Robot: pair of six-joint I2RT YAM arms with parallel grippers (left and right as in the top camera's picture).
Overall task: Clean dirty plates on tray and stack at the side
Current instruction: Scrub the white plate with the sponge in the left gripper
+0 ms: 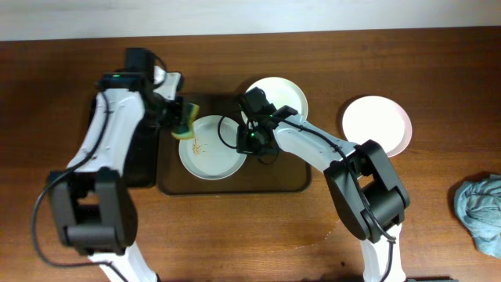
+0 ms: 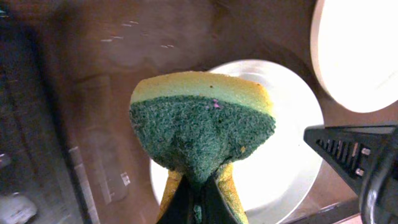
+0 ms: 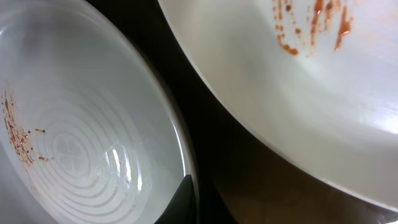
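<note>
A white plate with brown-orange smears lies in the dark-brown tray. My left gripper is shut on a yellow-and-green sponge and holds it just over the plate's left rim. In the left wrist view the sponge is above this plate, green side showing. My right gripper is shut on the plate's right rim; one finger lies inside the ringed plate. A second smeared plate rests at the tray's far right corner. A third, pale plate sits on the table to the right.
A narrower black tray lies left of the brown tray, under my left arm. A crumpled blue-grey cloth lies at the table's right edge. My right arm crosses the lower right of the left wrist view.
</note>
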